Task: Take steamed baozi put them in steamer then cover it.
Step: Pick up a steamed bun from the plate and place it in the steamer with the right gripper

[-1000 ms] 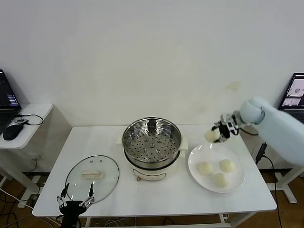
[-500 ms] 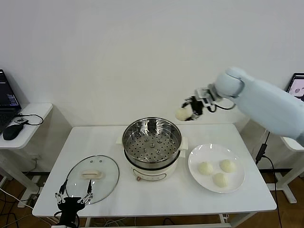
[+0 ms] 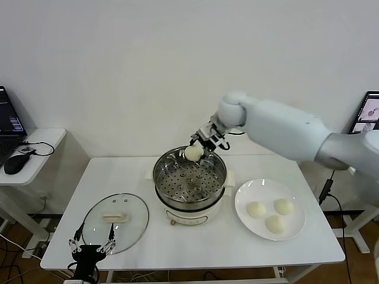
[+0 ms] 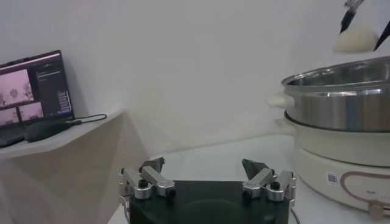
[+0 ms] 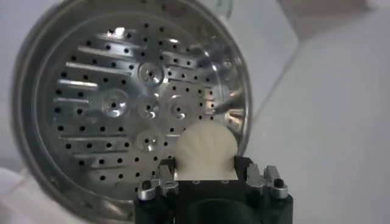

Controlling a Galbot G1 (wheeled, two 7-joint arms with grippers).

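My right gripper (image 3: 196,149) is shut on a cream-white baozi (image 3: 193,152) and holds it above the back rim of the steamer (image 3: 189,175). In the right wrist view the baozi (image 5: 205,150) sits between the fingers, over the empty perforated tray (image 5: 131,109). Three more baozi (image 3: 256,209) lie on the white plate (image 3: 294,225) to the steamer's right. The glass cover (image 3: 115,222) with its cream handle lies flat on the table left of the steamer. My left gripper (image 3: 93,247) is open and empty at the table's front edge, near the cover. The left wrist view shows the steamer's side (image 4: 341,103).
The white table (image 3: 195,254) holds all the items. A side table (image 3: 35,145) with a laptop and mouse stands at the far left. Another laptop (image 3: 368,112) shows at the right edge. A white wall is behind.
My right arm has carried the baozi from above the plate leftwards and slightly up to over the steamer's back rim. The left gripper has barely moved.
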